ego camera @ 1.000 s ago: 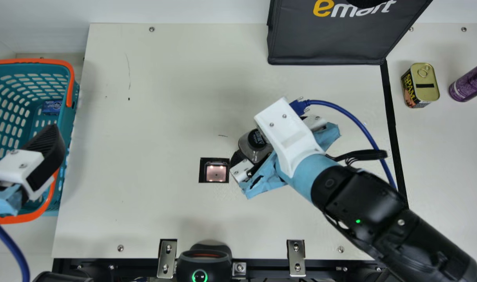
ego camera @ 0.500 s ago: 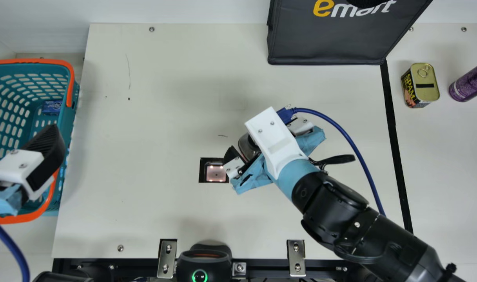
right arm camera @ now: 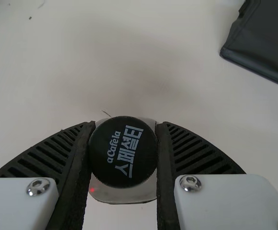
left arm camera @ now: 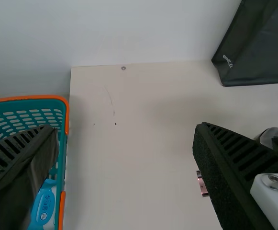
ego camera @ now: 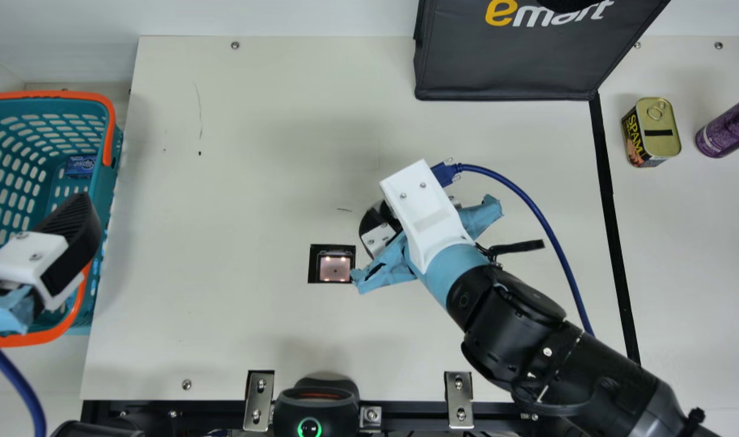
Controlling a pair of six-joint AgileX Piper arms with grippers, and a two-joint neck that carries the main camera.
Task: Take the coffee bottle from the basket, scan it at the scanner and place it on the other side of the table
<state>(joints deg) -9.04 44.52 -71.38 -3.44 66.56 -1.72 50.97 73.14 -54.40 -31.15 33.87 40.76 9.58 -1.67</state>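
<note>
Holds the bottle [right arm camera: 123,151] in the right gripper [ego camera: 393,213], clamped between its two pads, with the cap facing up toward the wrist. Has it beside the scanner [ego camera: 335,269], just to the right and a little toward the far edge, not over the window. Cannot tell whether it touches the table [ego camera: 235,328].

Holds the left gripper [ego camera: 71,240] wide, with fingers well apart and nothing between them, above the near part of the basket [ego camera: 112,130]. Shows a blue box [ego camera: 81,165] inside the basket and, in the left wrist view, a light blue packet [left arm camera: 43,208] there too.

Has the dark bag [ego camera: 503,67] at the far edge, then, right of the black strip [ego camera: 606,176], a tin [ego camera: 660,133] standing near a purple container [ego camera: 724,130].
</note>
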